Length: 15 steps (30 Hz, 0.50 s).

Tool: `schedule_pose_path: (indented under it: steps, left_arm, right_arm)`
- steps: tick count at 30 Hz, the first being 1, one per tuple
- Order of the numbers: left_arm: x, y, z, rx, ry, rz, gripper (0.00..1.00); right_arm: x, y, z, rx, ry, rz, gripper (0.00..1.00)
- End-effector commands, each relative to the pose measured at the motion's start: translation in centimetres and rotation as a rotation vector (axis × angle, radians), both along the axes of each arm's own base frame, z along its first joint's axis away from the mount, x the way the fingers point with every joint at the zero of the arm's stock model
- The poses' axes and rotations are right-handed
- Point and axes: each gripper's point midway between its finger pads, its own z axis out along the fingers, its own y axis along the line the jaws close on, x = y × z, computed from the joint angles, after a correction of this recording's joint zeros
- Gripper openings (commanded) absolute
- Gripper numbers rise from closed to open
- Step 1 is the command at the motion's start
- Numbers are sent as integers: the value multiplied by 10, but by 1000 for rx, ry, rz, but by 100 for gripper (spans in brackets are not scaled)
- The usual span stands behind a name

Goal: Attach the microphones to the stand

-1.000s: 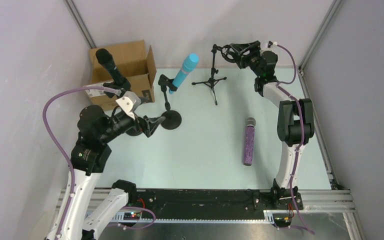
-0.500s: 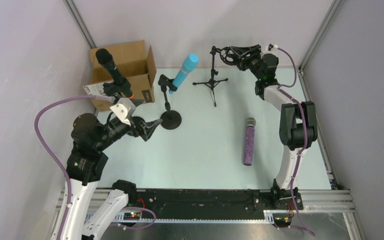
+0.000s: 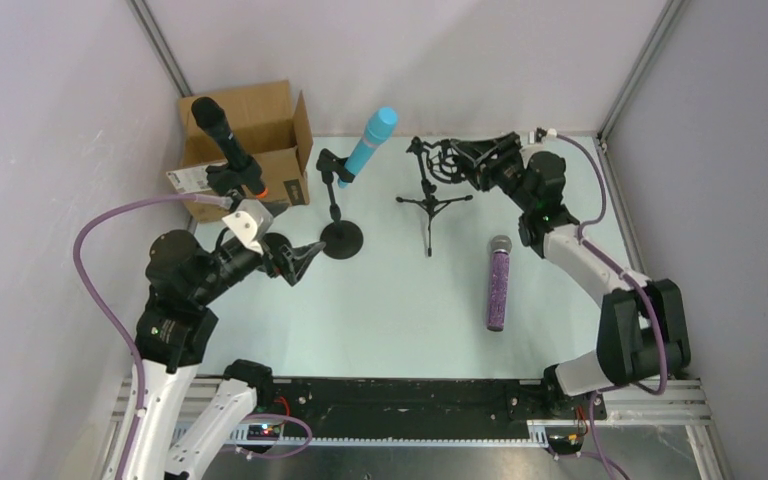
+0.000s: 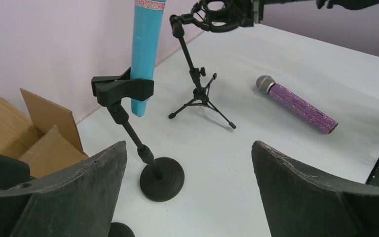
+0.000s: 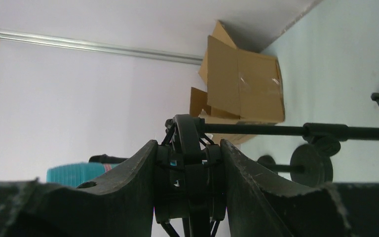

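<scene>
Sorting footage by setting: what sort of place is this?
Likely a robot test cell, not a studio: plain walls on a metal frame enclose a pale table, with a cardboard box in the corner.

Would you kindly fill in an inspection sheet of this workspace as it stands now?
Surface: pale green table, no spills seen.
Job's things: turquoise microphone clipped in round-base stand; black microphone in a clip at far left; glittery purple microphone lying flat; tripod stand with shock mount holding no microphone.
Clutter: open cardboard box, far left corner.
Grippers: left gripper jaws open, holding nothing; right gripper jaws closed on the shock mount.
Cables: purple cable looping off each arm.
Surroundings: plain walls, aluminium frame post; nothing else seen.
</scene>
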Motion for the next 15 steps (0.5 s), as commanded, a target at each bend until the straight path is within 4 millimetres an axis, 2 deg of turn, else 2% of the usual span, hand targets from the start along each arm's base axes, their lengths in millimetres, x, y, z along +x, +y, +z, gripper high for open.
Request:
schedule_pose_path:
  steps: [1,2,3,4,5,8,9,10,15]
  left_arm:
    - [-2,1,4,-18,-12,7,100]
    - [-2,2,3,-17,-12,8,100]
    - [-3,2,4,-18,-15,7,100]
    - [-3,2,3,-18,-13,7,100]
    - [-4,2,3,-21,-13,6,100]
    - [-5,1,3,-24,-13,1,100]
    - [-6,1,4,-24,-15,-1,100]
    - [-6,1,3,-23,-15,-3,100]
    - [-7,0,3,-20,-19,-11,100]
  right_arm:
    - [-40,3,33,79,-53,6,48]
    - [-50,2,32,85,-44,8,48]
    - [-60,3,40,92,-57,8,48]
    - [-66,4,33,88,-40,8,48]
    - [-77,6,38,96,-50,16,48]
    - [-99,16,28,126,-11,61,48]
    - [-107,17,32,136,-19,69,48]
    - [-115,23,25,135,-2,87,49]
    - [-142,34,25,159,16,134,49]
